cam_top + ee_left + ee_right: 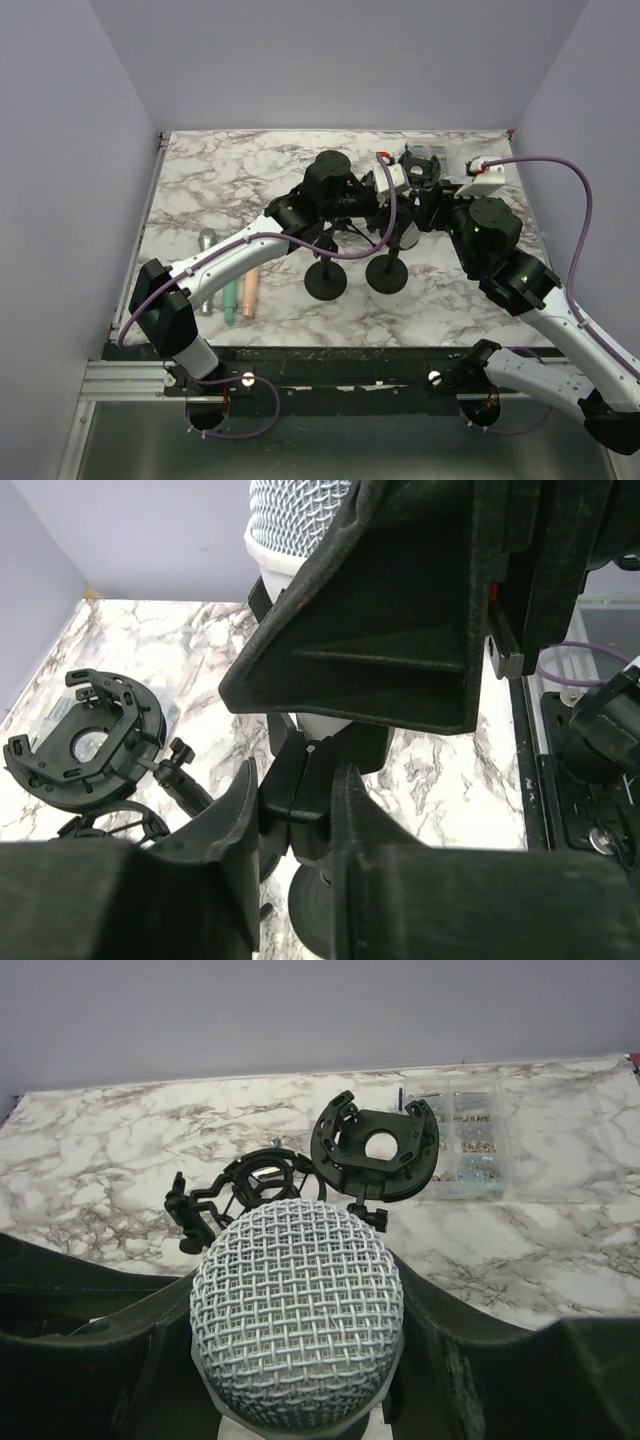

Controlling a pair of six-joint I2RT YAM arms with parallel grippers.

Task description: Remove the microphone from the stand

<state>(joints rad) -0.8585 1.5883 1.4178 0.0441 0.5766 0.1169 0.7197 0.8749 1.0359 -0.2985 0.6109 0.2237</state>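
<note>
The microphone (297,1310) stands upright in its stand (318,765), just toward 3 o'clock from the middle of the worktop (240,170). The right pincer (300,1360) is closed around the microphone, below its round mesh head. The left pincer (295,820) is squeezed narrow on the black clip of the stand, right under it. A second stand (325,281) is just beside, at 9 o'clock. Three spare microphones (230,295) lie flat at 8 o'clock. Two black ring holders (375,1150) and a clear box (470,1145) sit at 1 o'clock.
</note>
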